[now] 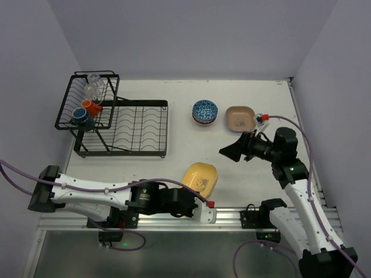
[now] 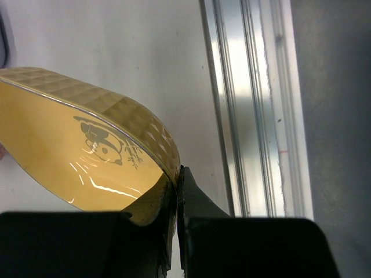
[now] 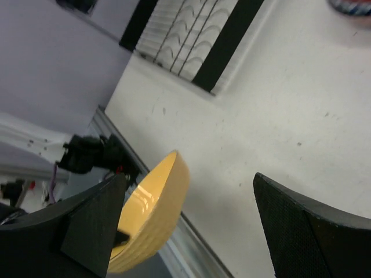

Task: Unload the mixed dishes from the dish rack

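My left gripper (image 1: 190, 191) (image 2: 177, 180) is shut on the rim of the yellow plate (image 1: 200, 177) (image 2: 69, 150) and holds it tilted above the table's near edge. My right gripper (image 1: 233, 152) (image 3: 189, 179) is open, facing left toward that plate (image 3: 145, 214), a short gap away in the top view. The dish rack (image 1: 139, 124) (image 3: 191, 29) stands at the left. Its raised basket (image 1: 66, 110) holds a clear glass (image 1: 93, 88), an orange mug (image 1: 90, 107) and a dark mug (image 1: 82, 118). Its flat slotted tray is bare.
A blue-white patterned bowl (image 1: 204, 111) sits on the table right of the rack, on top of another bowl. A tan plate (image 1: 240, 117) lies just right of it. The aluminium rail (image 1: 232, 215) (image 2: 255, 116) runs along the near edge under the yellow plate.
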Available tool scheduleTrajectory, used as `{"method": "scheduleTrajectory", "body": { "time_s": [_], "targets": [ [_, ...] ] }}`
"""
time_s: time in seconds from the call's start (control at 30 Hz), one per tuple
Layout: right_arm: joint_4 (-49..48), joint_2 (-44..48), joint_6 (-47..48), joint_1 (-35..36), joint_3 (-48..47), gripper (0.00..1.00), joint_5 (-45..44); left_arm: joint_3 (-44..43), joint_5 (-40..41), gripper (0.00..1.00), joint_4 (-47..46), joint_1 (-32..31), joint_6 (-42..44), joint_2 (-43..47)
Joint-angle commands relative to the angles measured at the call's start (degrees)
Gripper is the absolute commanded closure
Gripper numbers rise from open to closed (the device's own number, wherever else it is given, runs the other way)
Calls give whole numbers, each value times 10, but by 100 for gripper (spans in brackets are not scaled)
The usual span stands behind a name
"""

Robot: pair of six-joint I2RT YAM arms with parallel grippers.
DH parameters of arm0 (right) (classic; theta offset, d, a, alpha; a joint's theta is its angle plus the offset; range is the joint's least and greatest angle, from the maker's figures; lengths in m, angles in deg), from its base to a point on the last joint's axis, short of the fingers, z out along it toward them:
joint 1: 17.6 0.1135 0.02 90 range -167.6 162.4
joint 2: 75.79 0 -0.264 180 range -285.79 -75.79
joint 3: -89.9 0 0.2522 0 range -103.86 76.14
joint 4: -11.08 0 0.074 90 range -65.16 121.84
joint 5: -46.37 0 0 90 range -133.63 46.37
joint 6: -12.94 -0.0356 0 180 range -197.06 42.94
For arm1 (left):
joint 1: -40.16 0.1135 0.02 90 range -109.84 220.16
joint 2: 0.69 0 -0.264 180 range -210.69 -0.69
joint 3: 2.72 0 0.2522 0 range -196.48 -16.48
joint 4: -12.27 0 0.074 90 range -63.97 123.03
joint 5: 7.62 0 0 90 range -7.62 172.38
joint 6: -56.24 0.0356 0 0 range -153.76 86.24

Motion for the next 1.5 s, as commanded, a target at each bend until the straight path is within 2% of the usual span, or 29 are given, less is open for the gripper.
{"method": "scheduleTrajectory", "body": {
  "time_s": [0.0,0.07,0.1,0.23,0.37,0.5,0.67,0.87,1.07,1.17,1.23,1.3,1.37,1.47],
  "targets": [
    [74,-38,69,98,-55,9,-56,-29,49,100,180,1,60,-62],
    [85,-45,72,128,-61,11,-92,-16,66,100,195,1,79,-76],
    [97,-44,77,139,-62,11,-139,-5,79,100,199,1,85,-85],
    [143,-65,92,216,-82,12,-249,-7,68,100,200,-6,104,-98],
    [182,-139,116,311,-106,16,-284,-31,61,100,219,-16,128,-96],
    [181,-172,123,355,-120,18,-299,-57,23,100,234,-26,141,-93],
    [198,-226,142,391,-155,21,-319,-65,16,100,251,-38,142,-98],
    [206,-290,162,420,-178,43,-315,-71,23,100,257,-46,138,-102],
    [219,-337,170,436,-182,51,-304,-71,40,100,261,-47,137,-99],
    [215,-356,171,439,-182,63,-296,-70,41,100,259,-47,136,-99],
    [214,-359,170,441,-184,66,-295,-67,43,100,257,-47,136,-99],
    [213,-366,168,441,-188,79,-296,-64,47,100,252,-47,135,-98],
    [212,-369,162,441,-193,100,-303,-59,51,100,246,-46,134,-99],
    [203,-357,151,441,-189,100,-336,-55,95,98,232,-46,101,-111]
  ]
}}
